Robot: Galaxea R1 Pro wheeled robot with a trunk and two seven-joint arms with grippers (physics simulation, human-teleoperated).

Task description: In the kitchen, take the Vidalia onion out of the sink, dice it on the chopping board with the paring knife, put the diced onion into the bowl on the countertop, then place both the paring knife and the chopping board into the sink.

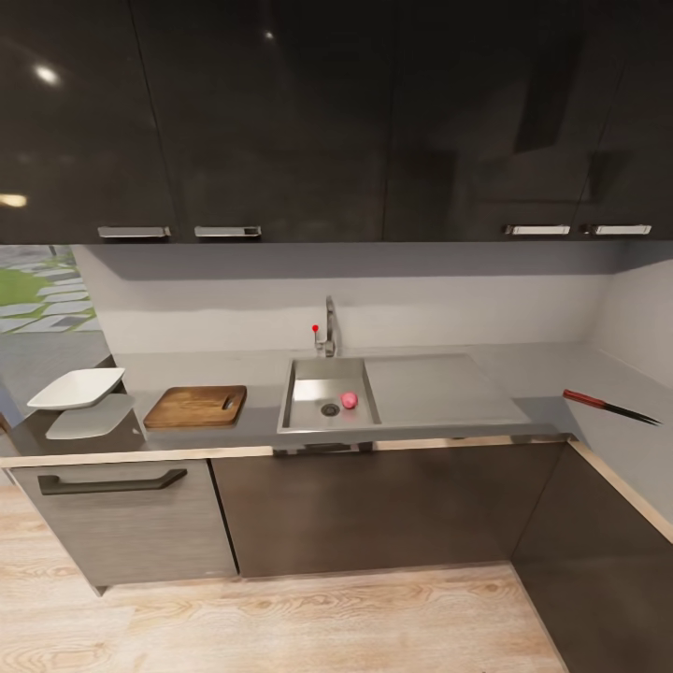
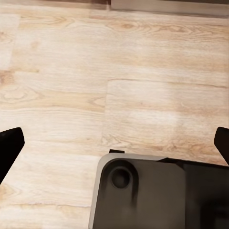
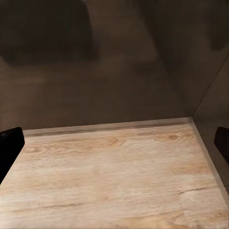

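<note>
Wooden floor [image 1: 280, 617] lies nearest, a pale plank strip between the robot and the dark cabinets [image 1: 374, 505]. Both arms hang low: the left gripper [image 2: 114, 143] looks down at the planks with its two fingertips spread wide at the frame edges, released and holding nothing; the right gripper [image 3: 114, 143] is likewise spread and empty, facing the foot of the cabinets.

Up on the desk [image 1: 523, 374], the onion [image 1: 350, 400] sits on the bottom of the sink [image 1: 304, 374], just beside the drain. Left of the sink lies the chopping board [image 1: 196, 407], and further left the white bowl [image 1: 77, 387] at the end of the desk. The knife [image 1: 609, 406] is well apart from all of these, on the right-hand run of the desk around the corner, blade pointing away from the sink.

Nothing of the task looks started. The risks ahead, as I judge them: the onion is small and round, so a gripper closing off-centre could squirt it across the basin; the tap [image 1: 329, 327] stands close behind and an arm reaching in could knock it. The knife lies flat and thin, hard to pinch, and sits far from the board, so it may demand moving the base.
</note>
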